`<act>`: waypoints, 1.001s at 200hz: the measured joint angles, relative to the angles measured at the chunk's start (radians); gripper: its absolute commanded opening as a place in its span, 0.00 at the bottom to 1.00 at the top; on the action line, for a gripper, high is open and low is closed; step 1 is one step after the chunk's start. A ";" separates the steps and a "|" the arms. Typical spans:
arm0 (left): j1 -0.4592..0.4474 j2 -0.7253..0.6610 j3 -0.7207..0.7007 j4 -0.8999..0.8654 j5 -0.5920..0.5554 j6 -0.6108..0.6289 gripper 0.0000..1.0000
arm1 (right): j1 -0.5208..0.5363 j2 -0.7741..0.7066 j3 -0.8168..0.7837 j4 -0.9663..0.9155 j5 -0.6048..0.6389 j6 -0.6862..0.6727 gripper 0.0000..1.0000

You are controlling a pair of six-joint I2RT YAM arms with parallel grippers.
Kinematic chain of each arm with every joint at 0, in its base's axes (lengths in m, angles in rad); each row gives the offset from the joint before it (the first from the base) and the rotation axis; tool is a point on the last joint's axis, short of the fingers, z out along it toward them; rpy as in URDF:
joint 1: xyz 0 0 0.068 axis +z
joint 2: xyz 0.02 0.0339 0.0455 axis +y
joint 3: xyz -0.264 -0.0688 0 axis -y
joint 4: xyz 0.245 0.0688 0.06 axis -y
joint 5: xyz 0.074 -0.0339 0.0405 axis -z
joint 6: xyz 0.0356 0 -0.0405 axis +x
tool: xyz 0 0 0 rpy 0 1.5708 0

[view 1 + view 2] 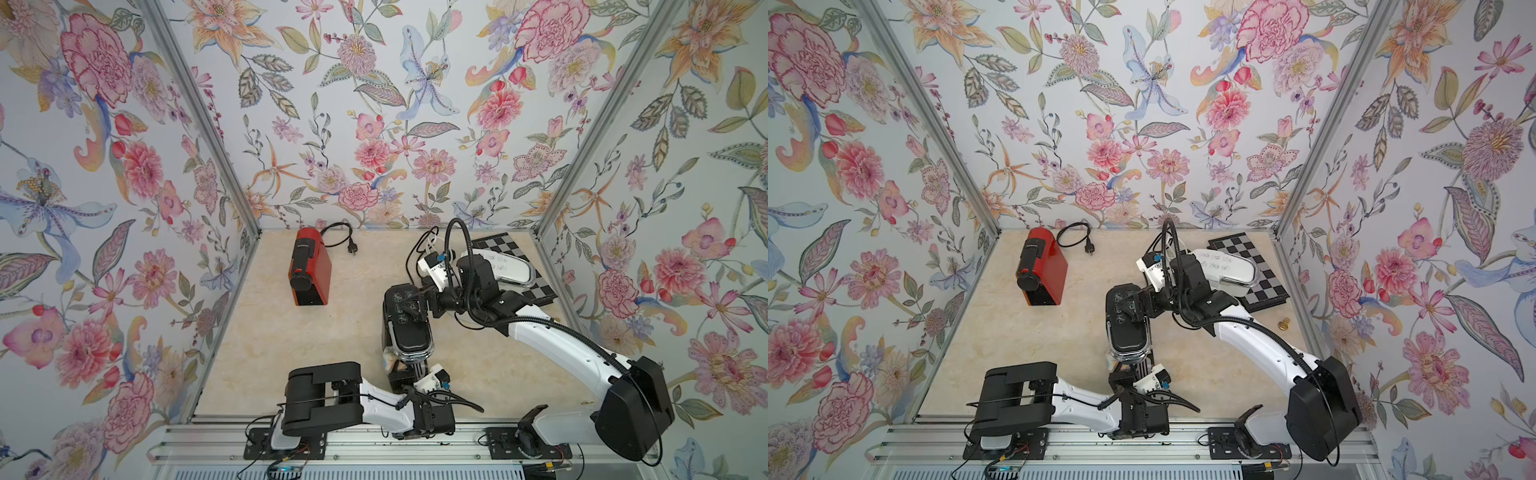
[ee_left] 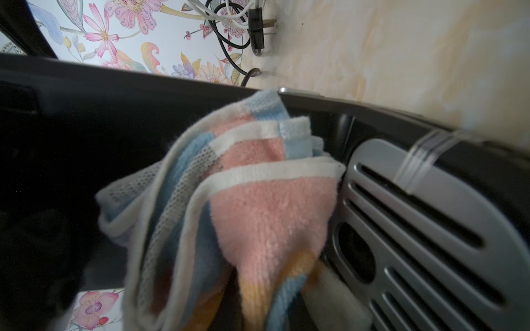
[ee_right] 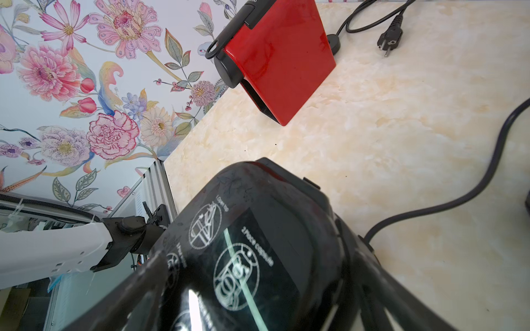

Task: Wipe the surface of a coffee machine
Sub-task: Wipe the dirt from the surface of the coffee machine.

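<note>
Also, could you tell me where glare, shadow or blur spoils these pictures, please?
Left wrist view: cloth soft nearest the lens, black machine almost lost in shadow. Right wrist view: a glare streak on the machine's top, right gripper fingers blurred up close. Both top views: sharp, evenly lit.

I logged near coffee machine mid-bench | cloth against its front | second coffee machine behind-left | plug beside that | checkerboard back-right
</note>
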 measured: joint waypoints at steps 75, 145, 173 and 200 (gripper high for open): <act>0.022 -0.019 0.008 -0.217 -0.024 -0.122 0.00 | 0.000 0.014 0.002 0.024 -0.008 0.000 1.00; 0.020 -0.051 0.031 -0.277 -0.045 -0.125 0.00 | 0.000 0.023 0.010 0.023 -0.013 0.000 1.00; 0.020 -0.051 0.007 -0.214 -0.045 -0.105 0.00 | 0.000 0.029 0.014 0.023 -0.015 0.000 1.00; 0.020 -0.051 -0.029 -0.125 -0.034 -0.068 0.00 | 0.000 0.029 0.015 0.023 -0.015 0.000 1.00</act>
